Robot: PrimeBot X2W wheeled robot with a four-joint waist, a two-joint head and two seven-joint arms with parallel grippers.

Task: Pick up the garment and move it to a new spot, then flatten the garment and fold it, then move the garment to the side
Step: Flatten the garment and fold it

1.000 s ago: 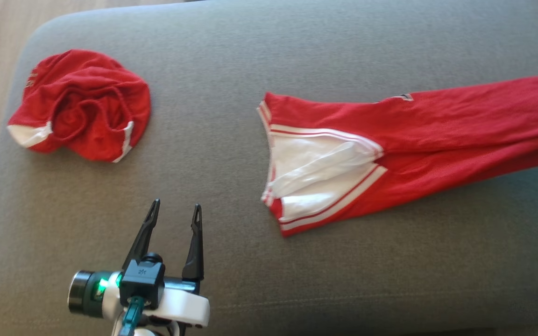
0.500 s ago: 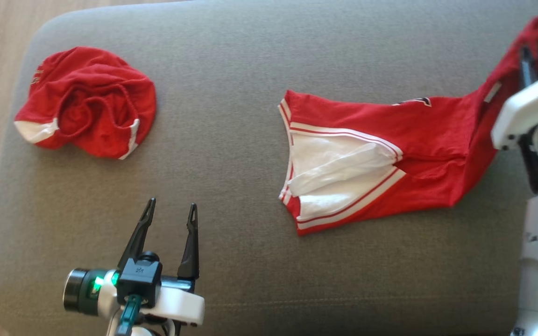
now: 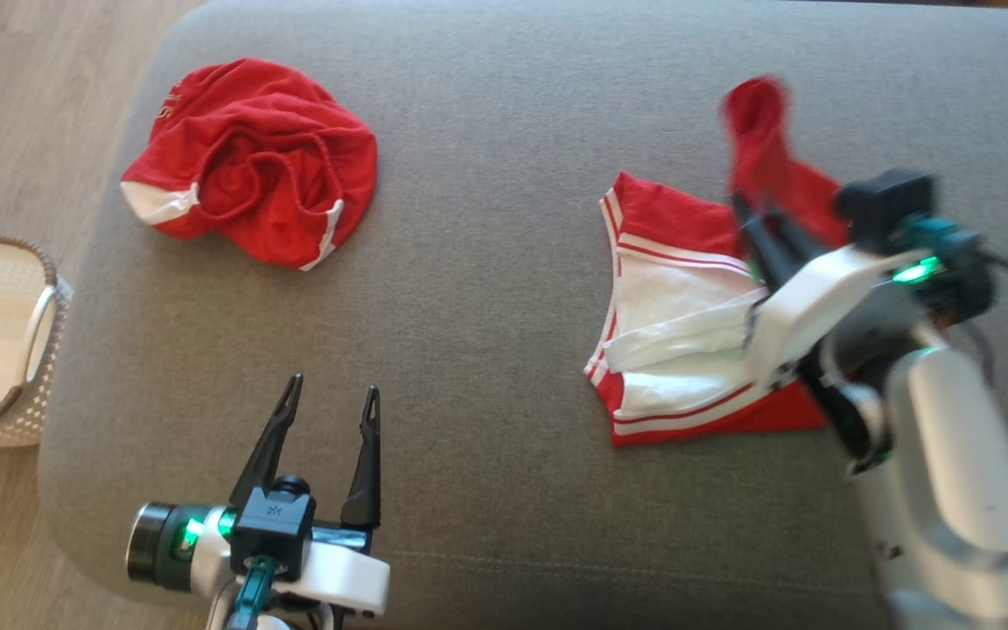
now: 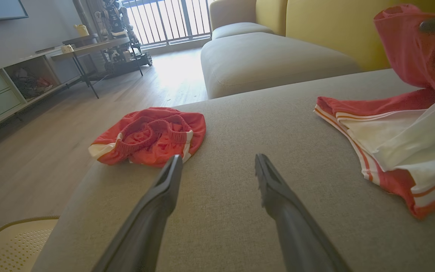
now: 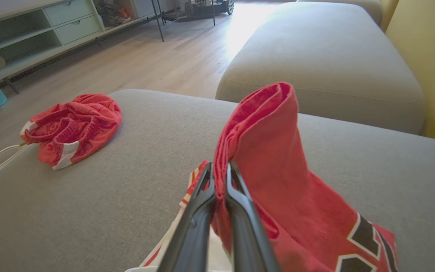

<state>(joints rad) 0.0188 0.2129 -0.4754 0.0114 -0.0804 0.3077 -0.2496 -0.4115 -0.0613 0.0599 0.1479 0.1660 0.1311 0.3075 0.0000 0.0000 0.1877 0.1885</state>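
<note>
Grey upholstery of a wide ottoman (image 3: 486, 131) is spreading across the head view, with a pale perforated basket (image 3: 36, 398) sitting off its 9 o'clock edge. Toward 3 o'clock the garment (image 3: 670, 306), red with white striped panels, is lying partly on the seat. One red end of it is standing up off the cushion, where the right gripper (image 5: 218, 166) is pinching a thick fold, jaws clamped almost together on the cloth. At 7 o'clock the left gripper (image 3: 332, 387) is hovering with its fingers spread wide and nothing between them. A second crumpled red garment (image 3: 255, 162) is resting at 10 o'clock, well apart.

By the look of it, folding the garment over onto itself is the step in hand. Doing it well is calling for a pinch raised just high enough that the held end is folding over while the rest is staying on the seat rather than dragging and bunching. It is also calling for smooth travel toward the crumpled piece, then lowering the held end on top of the rest so the cloth is lying folded
</note>
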